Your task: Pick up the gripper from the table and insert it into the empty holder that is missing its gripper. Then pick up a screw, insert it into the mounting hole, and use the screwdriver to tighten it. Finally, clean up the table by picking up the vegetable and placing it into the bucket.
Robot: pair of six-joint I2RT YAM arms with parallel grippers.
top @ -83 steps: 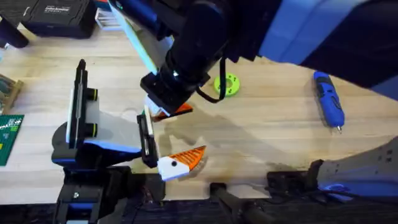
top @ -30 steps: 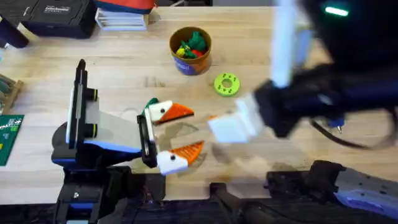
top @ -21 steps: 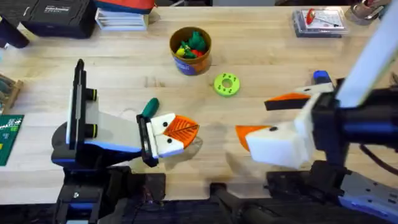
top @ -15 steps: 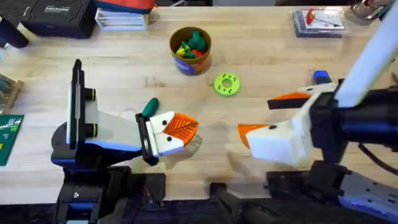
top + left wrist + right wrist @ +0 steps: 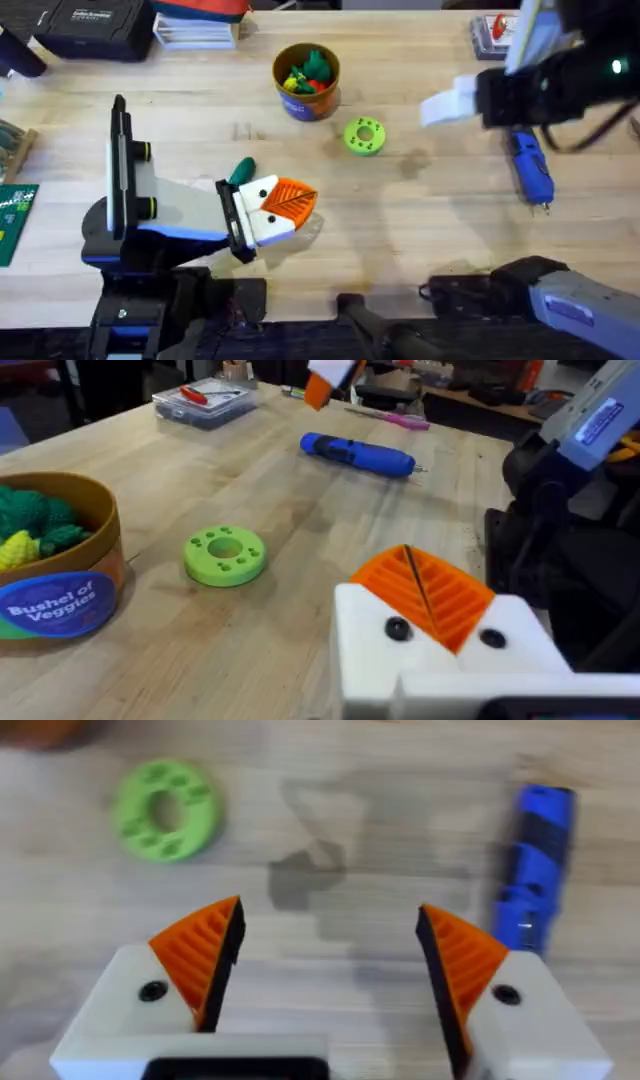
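A pale wooden tabletop [image 5: 420, 220] fills the scene, with a black case and some boxes along its far edge and a cluttered workshop behind it in my left wrist view.

My right arm is a dark blur high at the far right. Half a second ago my right gripper [image 5: 330, 970] hung low near my own base with its fingers spread; now it has swung up and outward, above the bare wood between the disc and the screwdriver. Its orange-padded fingers [image 5: 205, 955] are still wide apart with nothing between them. I take this as the start of the reach for the screwdriver, which lies flat on the wood just beside my fingers, bit pointing toward me.

My left gripper [image 5: 280, 205] rests low on the near left, its fingers pressed together and holding nothing; over the last second it went from spread to closed.

The bucket [image 5: 306, 80] stands upright toward the far middle, toy vegetables already inside. The lime-green disc [image 5: 364, 135] lies between bucket and screwdriver. A small dark-green vegetable [image 5: 240, 171] lies on the wood touching my left gripper's far side, so I judge the clean-up not yet done.

My left gripper's body hides most of that vegetable. I can make out no holder, loose gripper or screws.
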